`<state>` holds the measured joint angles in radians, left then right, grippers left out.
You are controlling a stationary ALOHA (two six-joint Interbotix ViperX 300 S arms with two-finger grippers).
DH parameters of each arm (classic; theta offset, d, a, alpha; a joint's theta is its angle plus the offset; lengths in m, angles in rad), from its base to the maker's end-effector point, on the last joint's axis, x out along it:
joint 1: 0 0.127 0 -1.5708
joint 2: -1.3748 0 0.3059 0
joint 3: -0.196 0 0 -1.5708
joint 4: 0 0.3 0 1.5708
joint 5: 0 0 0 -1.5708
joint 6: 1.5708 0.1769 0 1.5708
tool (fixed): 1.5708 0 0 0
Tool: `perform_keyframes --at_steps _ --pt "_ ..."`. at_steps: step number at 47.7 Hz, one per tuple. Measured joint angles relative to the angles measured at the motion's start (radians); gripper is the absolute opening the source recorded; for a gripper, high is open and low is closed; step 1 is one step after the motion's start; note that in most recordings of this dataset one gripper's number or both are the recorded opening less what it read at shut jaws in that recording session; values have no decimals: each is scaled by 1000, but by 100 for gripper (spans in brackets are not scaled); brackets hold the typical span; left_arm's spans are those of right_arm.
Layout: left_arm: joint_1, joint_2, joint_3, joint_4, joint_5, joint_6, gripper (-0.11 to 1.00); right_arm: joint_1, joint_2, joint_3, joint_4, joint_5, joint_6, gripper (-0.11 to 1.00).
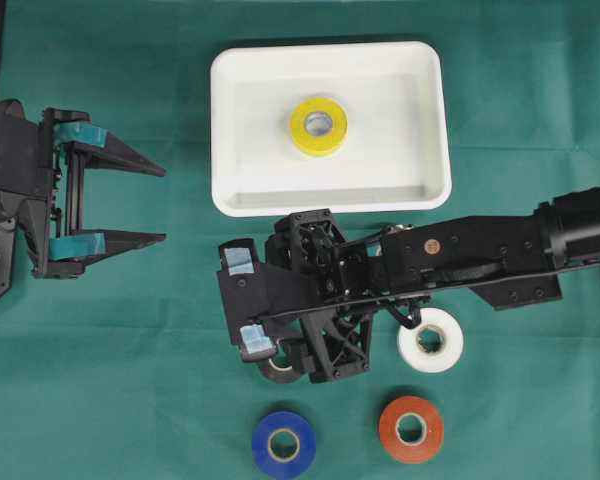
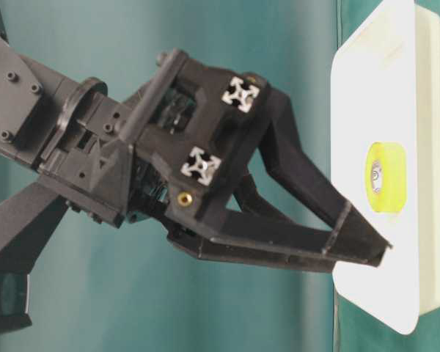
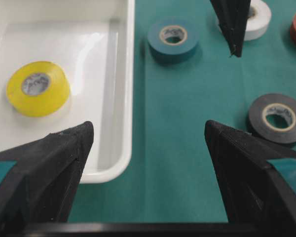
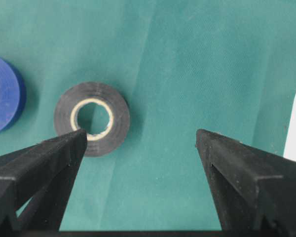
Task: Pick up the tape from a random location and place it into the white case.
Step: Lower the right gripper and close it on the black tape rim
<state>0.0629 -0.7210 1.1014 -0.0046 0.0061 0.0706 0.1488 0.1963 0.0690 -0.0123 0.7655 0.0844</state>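
Tape is the target, and the roll nearest the right gripper (image 4: 140,143) is the black tape (image 4: 92,119), lying flat on the green cloth (image 4: 187,59) just ahead of the left fingertip (image 4: 64,148) in the right wrist view, off to one side and not between the fingers. That offset is the main risk, as I judge it: if the gripper comes down as it stands, the left finger could land on the roll's rim or in its core, tipping it or pushing it across the cloth instead of straddling it. A shift toward that side looks needed first.

The right gripper stands wide open and holds nothing; only bare cloth lies between its fingers. Whether a fingertip already touches the black roll cannot be told from here.

Further out on the same side sits the blue tape (image 4: 2,101), close enough that a careless closing sweep could nudge it. In the overhead view the white tape (image 1: 430,340) lies just beside the right arm's wrist and the orange tape (image 1: 411,429) beyond it, both clear of the fingers.

Farther still, past the other finger, is the white case (image 1: 330,190), with a yellow tape (image 1: 318,125) already lying in it. The left gripper (image 1: 145,205) hangs well apart, wide open and empty.
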Motion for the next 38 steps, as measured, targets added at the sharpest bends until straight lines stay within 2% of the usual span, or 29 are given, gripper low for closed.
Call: perform_keyframes --at_steps 19,38 --pt "0 0 0 0 0 0 90 3 63 0 0 -9 20 92" --pt "2 0 0 0 -3 0 90 20 176 0 0 -78 60 92"
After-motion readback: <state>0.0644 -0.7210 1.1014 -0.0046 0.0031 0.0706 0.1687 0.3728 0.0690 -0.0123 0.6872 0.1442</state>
